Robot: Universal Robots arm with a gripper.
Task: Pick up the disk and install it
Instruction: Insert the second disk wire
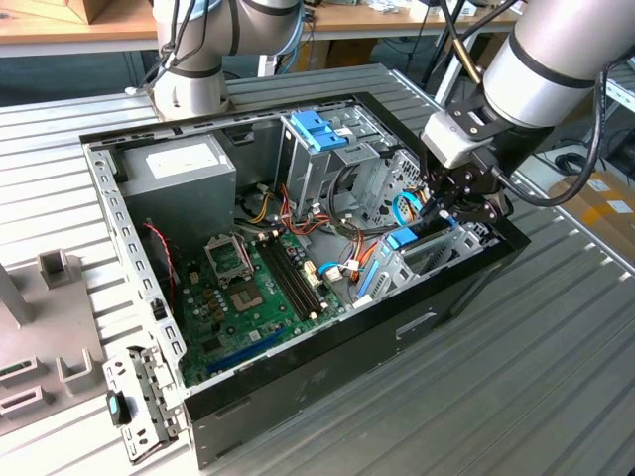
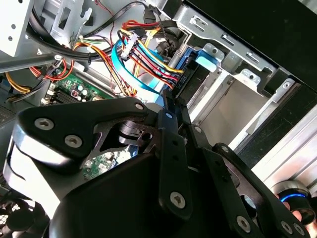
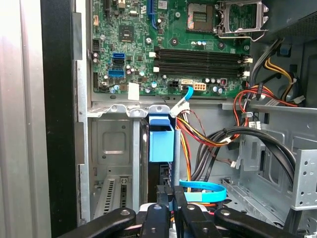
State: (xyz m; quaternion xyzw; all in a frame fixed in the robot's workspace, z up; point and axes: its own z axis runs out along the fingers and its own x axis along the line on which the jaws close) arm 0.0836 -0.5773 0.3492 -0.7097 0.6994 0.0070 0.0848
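At the drive bay beside the motherboard (image 3: 163,44), the gripper (image 3: 171,198) is closed on the disk (image 3: 161,139), standing edge-on in its slot; judged rigid, fairly heavy and shock-sensitive, best held by its blue carrier rail.

The exterior view looks down from above on the open computer case (image 1: 298,268). Both wrist views sit close behind the jaws, facing into the case and sharing its blue-tabbed bay (image 3: 161,139).
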